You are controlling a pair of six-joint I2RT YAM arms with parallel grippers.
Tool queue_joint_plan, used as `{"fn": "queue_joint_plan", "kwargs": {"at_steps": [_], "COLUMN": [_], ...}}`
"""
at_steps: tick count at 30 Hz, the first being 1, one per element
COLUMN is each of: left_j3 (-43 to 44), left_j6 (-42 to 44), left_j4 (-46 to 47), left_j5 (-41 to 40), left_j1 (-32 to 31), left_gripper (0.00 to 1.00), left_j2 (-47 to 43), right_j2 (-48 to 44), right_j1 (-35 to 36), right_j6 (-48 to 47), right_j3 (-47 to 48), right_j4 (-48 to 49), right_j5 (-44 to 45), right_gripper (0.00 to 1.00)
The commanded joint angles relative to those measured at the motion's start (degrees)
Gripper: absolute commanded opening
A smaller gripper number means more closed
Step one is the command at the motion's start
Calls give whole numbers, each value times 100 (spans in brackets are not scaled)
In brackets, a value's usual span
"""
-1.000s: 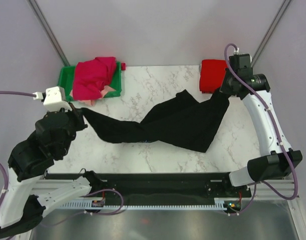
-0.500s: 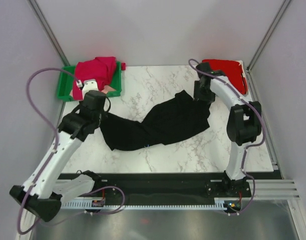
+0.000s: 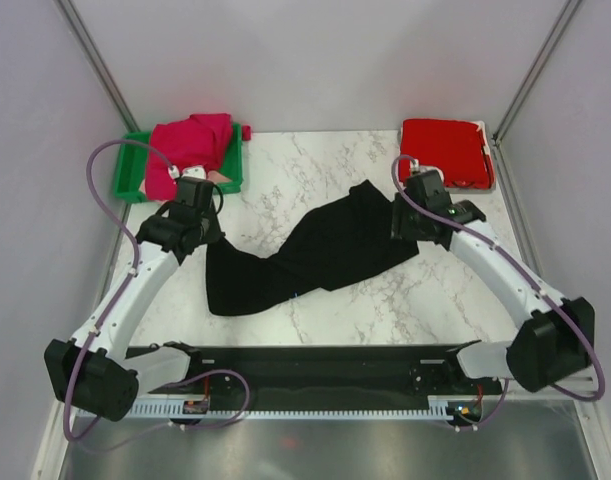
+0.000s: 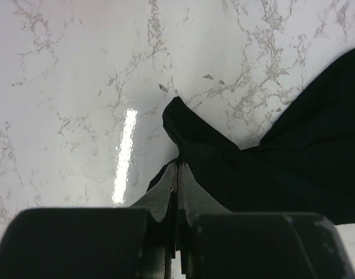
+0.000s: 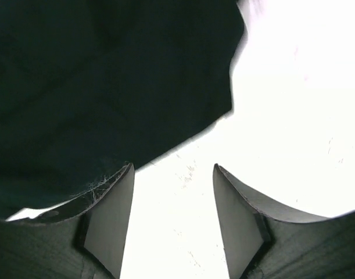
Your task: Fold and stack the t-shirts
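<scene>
The black t-shirt (image 3: 315, 250) lies crumpled in a long diagonal heap across the middle of the marble table (image 3: 315, 160). My left gripper (image 3: 207, 235) is shut on its left corner; in the left wrist view the fingertips (image 4: 177, 167) pinch together with black cloth (image 4: 270, 163) at them. My right gripper (image 3: 400, 225) stands open beside the shirt's right edge, and in the right wrist view the gripper (image 5: 172, 171) has only bare table in its gap, with the black cloth (image 5: 107, 75) next to the left finger. A folded red t-shirt (image 3: 443, 150) lies at the back right. A magenta t-shirt (image 3: 190, 150) lies heaped over a peach one (image 3: 220, 178).
The green bin (image 3: 130, 162) stands at the back left corner and holds the magenta and peach shirts. Slanted metal frame posts (image 3: 95, 60) rise at both back corners. A black rail (image 3: 305, 360) with both arm bases runs along the near edge.
My right gripper let go of the black t-shirt, opened and came down to its right edge. The shirt dropped into a shorter heap. My left arm swung in over the table, still pinching the corner.
</scene>
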Motion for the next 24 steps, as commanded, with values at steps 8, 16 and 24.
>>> {"fn": "queue_joint_plan", "kwargs": {"at_steps": [8,16,24], "left_j3": [-570,-790,-790], "left_j6": [-201,-183,-201], "left_j4": [318,309,336], "left_j5": [429,438,429], "left_j1": [42,42,43], "left_gripper": [2,2,2], "left_j2": [-732,-908,-873], "right_j2": [-591,297,798], "right_j1": [-1674,-1895,-1974], "right_j6": [628,822,778], "right_j3": [-2162,-2382,-2488], "right_j4": [1922,2653,3145], "right_j5": [-1580,-1985,-1924], "right_gripper": [50,48,46]}}
